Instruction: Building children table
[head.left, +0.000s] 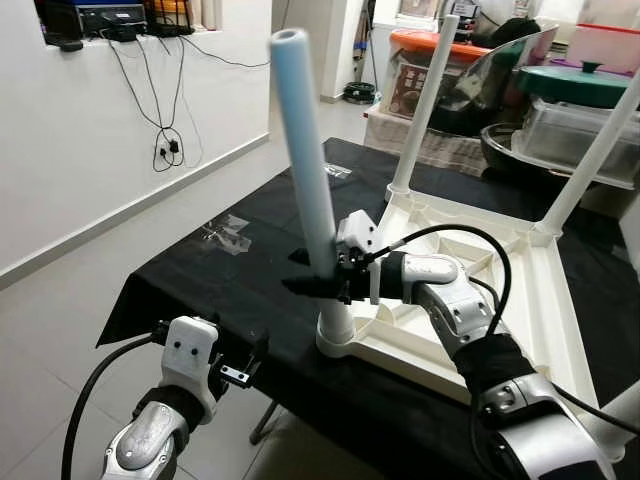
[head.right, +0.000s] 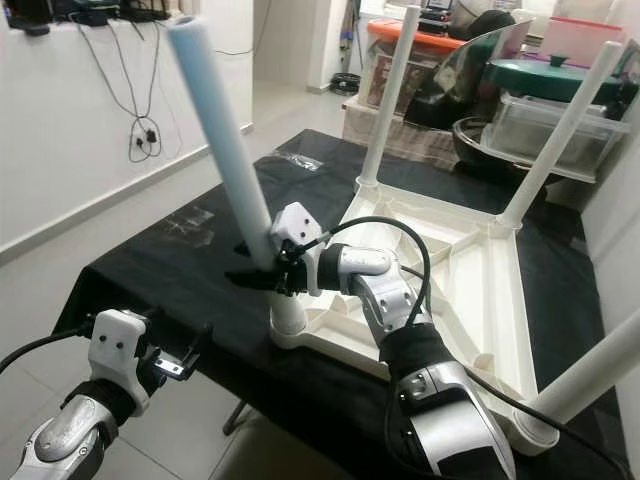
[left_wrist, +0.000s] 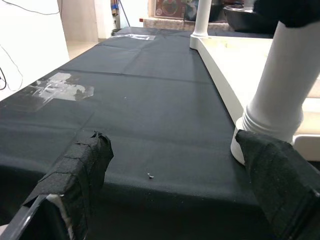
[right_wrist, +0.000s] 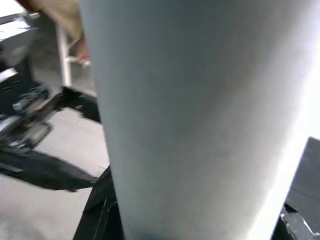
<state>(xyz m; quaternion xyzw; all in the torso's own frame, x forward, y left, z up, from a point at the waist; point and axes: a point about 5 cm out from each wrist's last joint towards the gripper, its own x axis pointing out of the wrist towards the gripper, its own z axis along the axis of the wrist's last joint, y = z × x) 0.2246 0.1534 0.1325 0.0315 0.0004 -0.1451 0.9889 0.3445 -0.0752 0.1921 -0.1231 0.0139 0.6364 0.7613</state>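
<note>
The step in hand looks like seating the last of 4 legs: a white children's table (head.left: 470, 300) lies upside down in the centre-right of the frame on a worktop (head.left: 230, 270) draped in black cloth, with 3 legs already standing in their corner sockets, 2 at the upper right and 1 at the lower right edge. The fourth leg (head.left: 305, 150) rises from the near-left corner socket (head.left: 336, 332) in the middle of the frame and leans toward the upper left, so it is probably not home yet. The right pincer (head.left: 320, 275) is clamped on this leg just above the socket, its black fingers either side of the tube. The next move likely calls for bringing the leg upright and pressing or twisting it down until it sits square like the others. The left pincer (head.left: 245, 365) hangs at the lower left by the worktop's near edge, its fingers apart and holding nothing. Scraps of clear plastic wrap (head.left: 228, 232) lie on the cloth at left. Behind are a white wall with dangling cables (head.left: 165, 140) at upper left, a pale tiled floor, and lidded storage boxes (head.left: 570, 120) at upper right.
</note>
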